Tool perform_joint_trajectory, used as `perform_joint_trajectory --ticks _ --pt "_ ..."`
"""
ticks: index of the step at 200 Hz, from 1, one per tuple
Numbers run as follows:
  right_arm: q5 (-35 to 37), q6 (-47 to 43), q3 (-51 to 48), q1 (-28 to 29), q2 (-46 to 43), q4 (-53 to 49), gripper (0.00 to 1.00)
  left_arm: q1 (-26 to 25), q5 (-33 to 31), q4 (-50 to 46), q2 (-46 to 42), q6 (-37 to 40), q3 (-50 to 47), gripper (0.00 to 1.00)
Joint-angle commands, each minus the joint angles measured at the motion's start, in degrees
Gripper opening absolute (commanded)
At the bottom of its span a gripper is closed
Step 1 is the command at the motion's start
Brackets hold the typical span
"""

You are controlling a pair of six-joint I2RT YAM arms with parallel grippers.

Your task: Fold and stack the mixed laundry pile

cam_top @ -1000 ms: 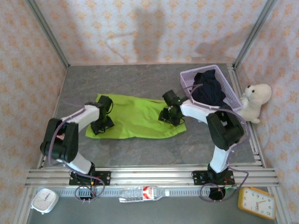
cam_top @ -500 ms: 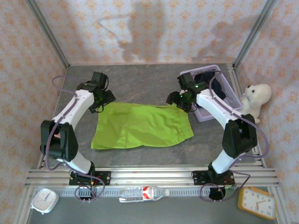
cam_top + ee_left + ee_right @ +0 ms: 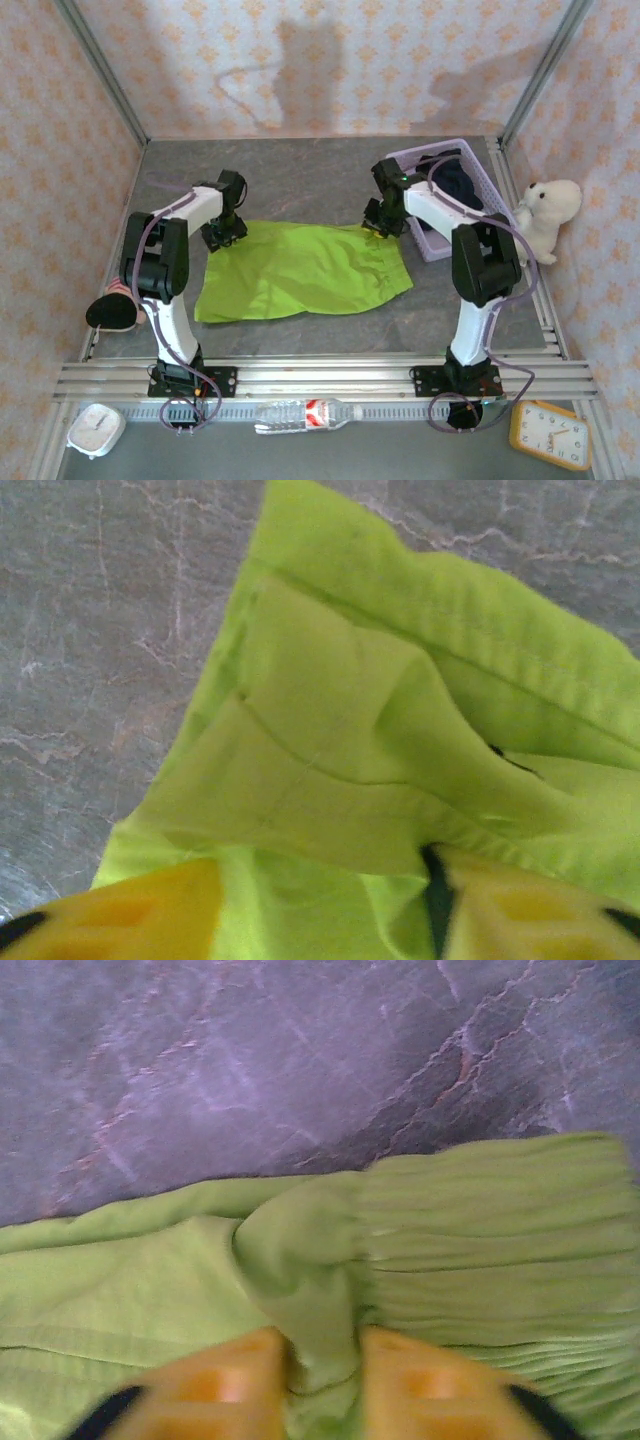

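Note:
The lime-green garment [image 3: 300, 270] lies spread flat mid-table. My left gripper [image 3: 226, 232] is down on its far left corner. In the left wrist view the yellow fingers [image 3: 120, 912] stand well apart, with a bunched fold of the green cloth [image 3: 340, 750] between them and a dark gap beside the right finger. My right gripper [image 3: 381, 222] is at the far right corner. There its fingers [image 3: 215, 1385] are shut on a pinched ridge of the green hem [image 3: 320, 1290]. The navy garment [image 3: 456, 180] lies in the lavender basket [image 3: 432, 243].
A white plush toy [image 3: 546, 215] sits against the right wall beside the basket. Aluminium rails [image 3: 320, 378] run along the near edge. Beyond them lie a water bottle [image 3: 300, 413], a white clock [image 3: 96, 429] and a yellow clock [image 3: 551, 434]. Patterned walls enclose the table.
Both grippers shifted farther back, to the garment's far corners. The right jaws closed on the hem; the left jaws narrowed around a fold.

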Motion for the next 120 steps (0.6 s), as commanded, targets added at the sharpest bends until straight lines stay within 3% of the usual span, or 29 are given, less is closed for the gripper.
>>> perform_joint_trajectory --ticks 1,57,96,120 --pt "5.18 1.26 2.44 0.15 -1.56 -1.66 0.00 0.66 -3.24 -1.36 -0.29 1.15 1.59 0.38" --pt "10.56 2.01 6.50 0.14 -7.98 -0.47 0.00 0.71 -7.57 -2.66 -0.64 2.83 0.57 0.38" --pt "12.46 1.57 10.29 -1.37 2.46 0.62 0.00 0.66 -7.23 -1.75 -0.29 2.13 -0.65 0.39" --pt "9.94 -0.37 13.13 -2.35 8.93 3.68 0.29 0.67 -7.30 -2.40 -0.30 2.55 -0.25 0.39"
